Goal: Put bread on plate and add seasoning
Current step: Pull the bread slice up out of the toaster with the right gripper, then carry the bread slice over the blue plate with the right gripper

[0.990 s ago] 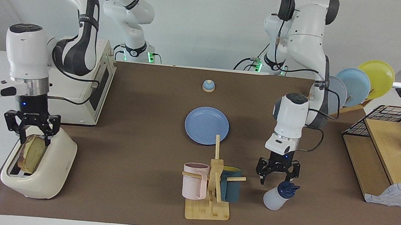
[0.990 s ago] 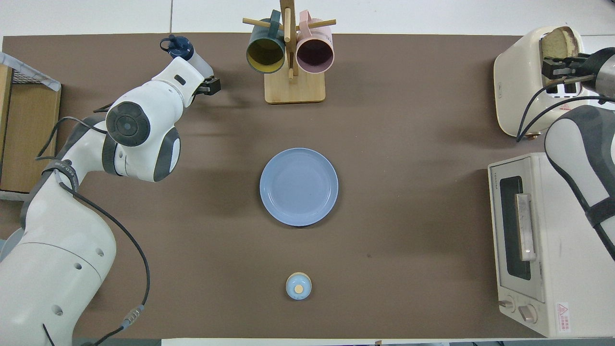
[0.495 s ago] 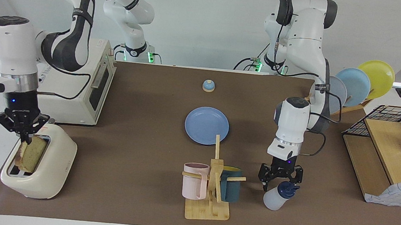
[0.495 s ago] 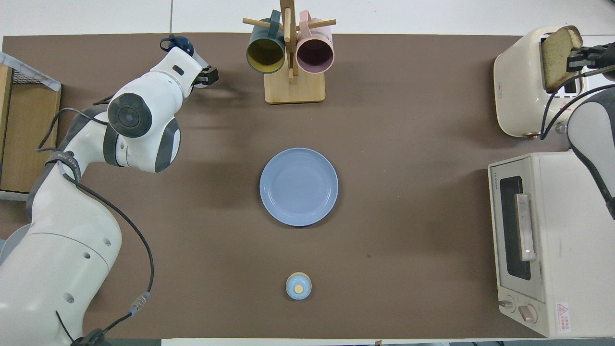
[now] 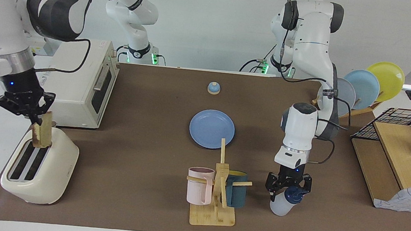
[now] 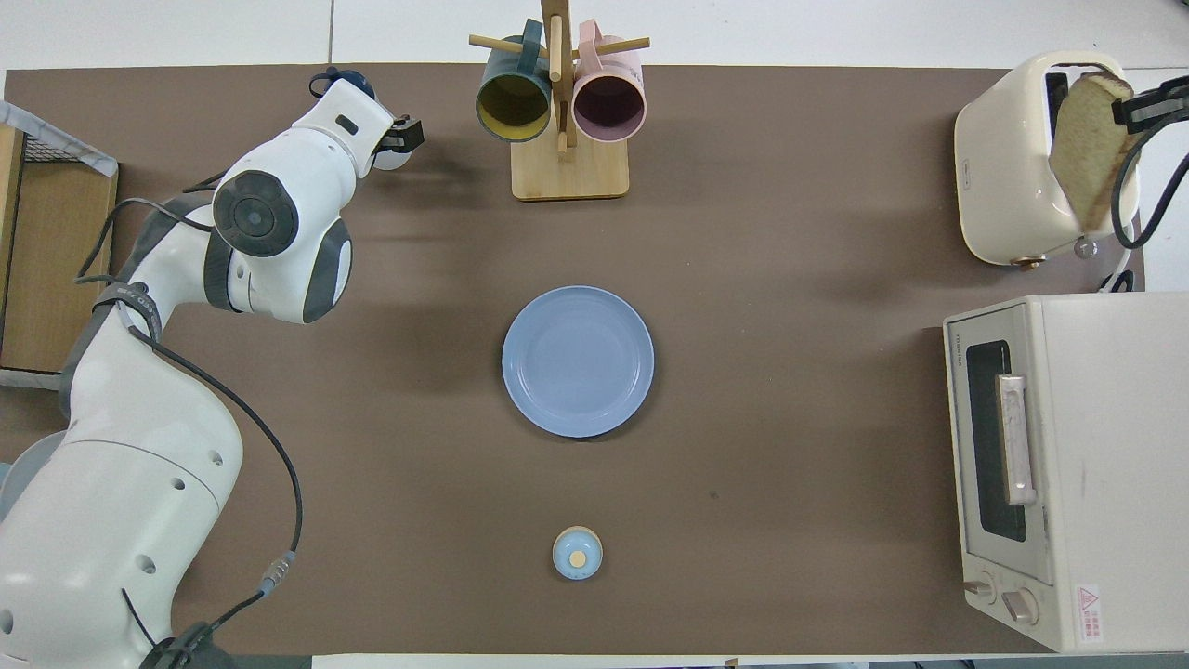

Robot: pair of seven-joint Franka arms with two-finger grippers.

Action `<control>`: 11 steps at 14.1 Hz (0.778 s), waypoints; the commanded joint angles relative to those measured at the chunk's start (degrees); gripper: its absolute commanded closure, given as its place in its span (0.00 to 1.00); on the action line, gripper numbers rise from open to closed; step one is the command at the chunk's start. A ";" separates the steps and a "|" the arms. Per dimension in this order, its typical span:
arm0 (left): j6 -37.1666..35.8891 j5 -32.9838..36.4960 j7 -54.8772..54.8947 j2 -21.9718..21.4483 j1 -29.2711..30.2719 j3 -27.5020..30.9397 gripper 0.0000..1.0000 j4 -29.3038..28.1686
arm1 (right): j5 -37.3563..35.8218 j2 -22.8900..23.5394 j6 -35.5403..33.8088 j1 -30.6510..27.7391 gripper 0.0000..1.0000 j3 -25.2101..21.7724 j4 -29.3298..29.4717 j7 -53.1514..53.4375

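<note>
The bread point(image 5: 42, 137) hangs upright just over the slots of the cream toaster point(image 5: 47, 175), pinched at its top edge by my right gripper point(image 5: 37, 122), which is shut on it. In the overhead view the bread point(image 6: 1085, 139) covers part of the toaster point(image 6: 1008, 158). The blue plate point(image 5: 211, 128) lies bare at the table's middle. The seasoning point(image 5: 281, 205), a white bottle with a navy cap, leans beside the mug rack. My left gripper point(image 5: 288, 191) is low over it, open, with its fingers on either side of the cap.
A wooden rack point(image 5: 215, 210) with a pink and a teal mug stands farther from the robots than the plate. A small bell point(image 5: 213, 88) sits nearer to them. A toaster oven point(image 5: 87, 89) is at the right arm's end; a plate rack point(image 5: 366, 85) and a wire shelf point(image 5: 401, 157) are at the left arm's end.
My right gripper closed on the bread and raised it out of the toaster slot. My left gripper shifted slightly sideways at the seasoning's cap.
</note>
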 commanded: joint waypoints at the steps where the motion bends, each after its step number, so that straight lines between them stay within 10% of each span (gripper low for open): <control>1: -0.11 0.91 -1.57 1.97 -0.73 1.23 0.00 1.99 | 6.41 0.33 -3.36 -0.47 1.00 1.84 3.63 -1.23; 6: 0.06 0.65 -1.65 2.49 -0.46 1.14 0.00 2.78 | 6.00 -1.87 -4.34 10.22 1.00 1.93 0.13 2.80; 11: 0.15 0.65 -1.65 2.85 -0.11 1.14 0.00 3.57 | 7.31 -7.84 5.12 24.46 1.00 2.72 -13.57 29.94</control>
